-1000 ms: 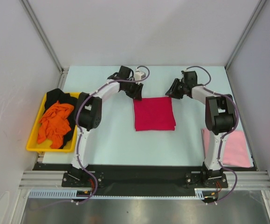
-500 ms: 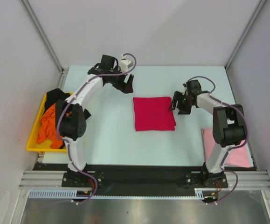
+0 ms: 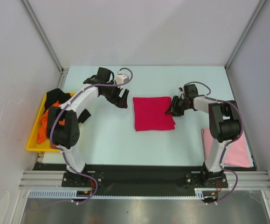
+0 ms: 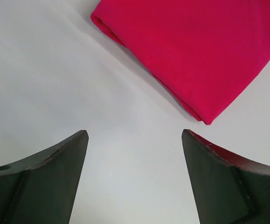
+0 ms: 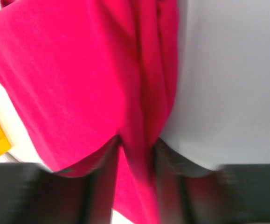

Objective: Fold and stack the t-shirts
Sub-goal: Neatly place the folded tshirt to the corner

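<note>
On the middle of the table [image 3: 107, 135] the folded crimson t-shirt [image 3: 153, 113] lies flat, a smooth soft square with rounded fold edges. Since half a second ago the right gripper [image 3: 171, 110] has slid left onto its right edge and now pinches the cloth, though its wrist view is blurred. The left gripper [image 3: 123, 99] has come nearer, just left of the shirt's far left corner, jaws spread on nothing. The left arm [image 3: 86, 93] partly hides the orange t-shirt [image 3: 44, 128] and black t-shirt [image 3: 55, 95] in the yellow plastic tray [image 3: 36, 148]. The right arm [image 3: 223, 122] overlaps the pale pink t-shirt [image 3: 237, 149].

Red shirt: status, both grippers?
Left gripper open, beside red shirt. Right gripper shut on its edge. Shirt folded flat. Nothing blocking.
</note>
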Robot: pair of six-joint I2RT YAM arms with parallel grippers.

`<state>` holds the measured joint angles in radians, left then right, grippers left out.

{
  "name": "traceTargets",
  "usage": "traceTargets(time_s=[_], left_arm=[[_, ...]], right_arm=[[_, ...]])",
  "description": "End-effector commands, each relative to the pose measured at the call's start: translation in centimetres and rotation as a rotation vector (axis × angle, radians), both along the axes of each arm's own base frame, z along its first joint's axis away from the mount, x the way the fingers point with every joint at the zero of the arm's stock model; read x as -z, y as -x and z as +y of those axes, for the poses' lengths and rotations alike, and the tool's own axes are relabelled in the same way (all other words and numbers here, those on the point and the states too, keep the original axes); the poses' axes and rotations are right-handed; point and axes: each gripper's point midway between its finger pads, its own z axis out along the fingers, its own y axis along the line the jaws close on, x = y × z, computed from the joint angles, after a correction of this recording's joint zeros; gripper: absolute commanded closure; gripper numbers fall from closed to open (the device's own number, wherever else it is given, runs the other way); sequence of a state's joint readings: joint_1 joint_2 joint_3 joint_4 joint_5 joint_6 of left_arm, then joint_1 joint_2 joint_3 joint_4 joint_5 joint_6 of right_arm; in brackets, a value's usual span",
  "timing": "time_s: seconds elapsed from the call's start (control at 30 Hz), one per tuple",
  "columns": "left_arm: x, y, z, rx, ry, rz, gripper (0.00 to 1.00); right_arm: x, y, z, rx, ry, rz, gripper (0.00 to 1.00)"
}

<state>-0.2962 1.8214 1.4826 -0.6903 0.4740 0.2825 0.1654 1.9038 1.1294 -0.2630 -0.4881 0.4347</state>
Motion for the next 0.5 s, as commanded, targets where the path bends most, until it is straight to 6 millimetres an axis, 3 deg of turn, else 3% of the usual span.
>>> traceTargets(time_s=[0.0,0.03,0.13,0.3,0.47], left_arm=[[-3.9,0.0,-0.2,0.027,0.032,-0.115,0.12],[-4.1,0.0,-0.2,0.025,0.035,-0.117,0.12],[-4.5,0.2,-0.3,0.03,0.045,-0.12,0.12],[-5.1,0.2,-0.3,0.032,0.052,-0.142,0.12],[-6.3,0.3,-0.4,0.045,0.063,-0.179,0.12]], right_arm=[[2.7,1.2,0.3,0.003,-0.016,0.078,0.68],[2.7,1.2,0.1,0.011,-0.021,0.081,0.82],[2.1,1.5,-0.9,0.013,-0.017,0.079,1.0],[0.1,4.1,-3.5,-0.019,0.104,0.108,1.0],[-1.0,9.4,-5.1,-0.057,0.167,0.272,1.0]])
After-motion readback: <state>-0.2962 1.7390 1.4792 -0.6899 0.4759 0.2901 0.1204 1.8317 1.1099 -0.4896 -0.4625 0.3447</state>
